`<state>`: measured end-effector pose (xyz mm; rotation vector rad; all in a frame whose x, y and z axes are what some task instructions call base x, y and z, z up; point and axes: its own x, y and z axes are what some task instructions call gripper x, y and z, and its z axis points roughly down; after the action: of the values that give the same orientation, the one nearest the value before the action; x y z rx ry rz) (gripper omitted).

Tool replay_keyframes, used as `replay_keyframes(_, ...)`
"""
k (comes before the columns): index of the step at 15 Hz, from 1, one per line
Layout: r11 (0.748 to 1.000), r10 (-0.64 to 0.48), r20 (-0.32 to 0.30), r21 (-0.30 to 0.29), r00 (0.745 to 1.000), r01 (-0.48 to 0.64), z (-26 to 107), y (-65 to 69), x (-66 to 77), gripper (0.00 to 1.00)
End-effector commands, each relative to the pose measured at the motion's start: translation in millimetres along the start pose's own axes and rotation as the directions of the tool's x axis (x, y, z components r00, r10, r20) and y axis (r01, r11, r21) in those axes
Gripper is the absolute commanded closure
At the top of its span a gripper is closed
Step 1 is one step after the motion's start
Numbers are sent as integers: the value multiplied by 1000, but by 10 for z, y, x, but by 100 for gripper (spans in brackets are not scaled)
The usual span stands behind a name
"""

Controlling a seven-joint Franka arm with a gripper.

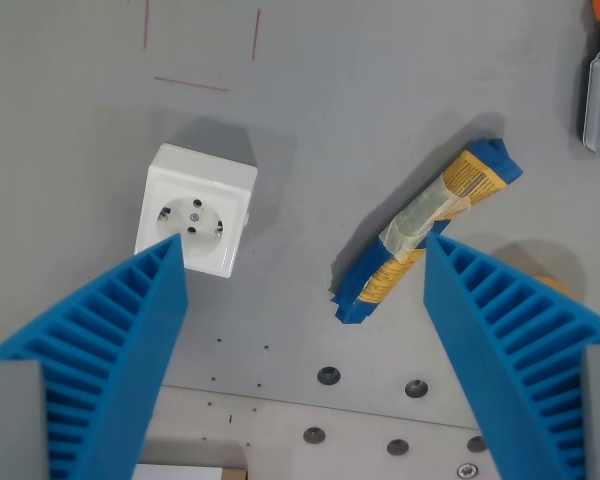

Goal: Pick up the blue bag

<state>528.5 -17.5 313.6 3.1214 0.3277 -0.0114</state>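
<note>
blue bag point(427, 231) lies beside the right finger of the spread-open gripper point(302, 245).

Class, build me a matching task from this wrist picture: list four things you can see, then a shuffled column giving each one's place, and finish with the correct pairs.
Things:
1. blue bag
2. white socket box
3. red lines
4. screw holes

Places:
A. top, left of middle
B. bottom, on the lighter plate
C. by the wrist view's left finger tip
D. lying diagonally by the wrist view's right finger tip

Pairs: 1-D, 2-C, 3-A, 4-B
</note>
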Motion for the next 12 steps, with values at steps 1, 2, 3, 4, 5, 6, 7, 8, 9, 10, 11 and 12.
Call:
replay_keyframes(1,1000,0,-2,0,1000,0,-12,0,-1,0)
replay_keyframes(2,1000,2,-3,-1,1000,-2,-11,1,-2,0)
replay_keyframes(3,1000,7,-4,-1,1000,-7,-8,3,-3,0)
replay_keyframes(4,1000,17,-6,0,1000,-17,-1,6,-7,0)
replay_keyframes(5,1000,31,-8,0,999,-31,11,12,-13,0)
replay_keyframes(6,999,51,-12,0,999,-51,31,22,-23,0)
replay_keyframes(7,997,75,-18,0,997,-75,58,37,-38,0)
replay_keyframes(8,995,103,-29,0,994,-103,95,56,-59,0)
replay_keyframes(9,991,132,-43,0,990,-132,141,79,-86,0)
replay_keyframes(10,987,162,-61,0,985,-162,192,103,-118,0)
replay_keyframes(11,981,194,-81,1,978,-195,244,128,-154,0)
replay_keyframes(12,974,227,-98,4,969,-227,297,154,-193,0)
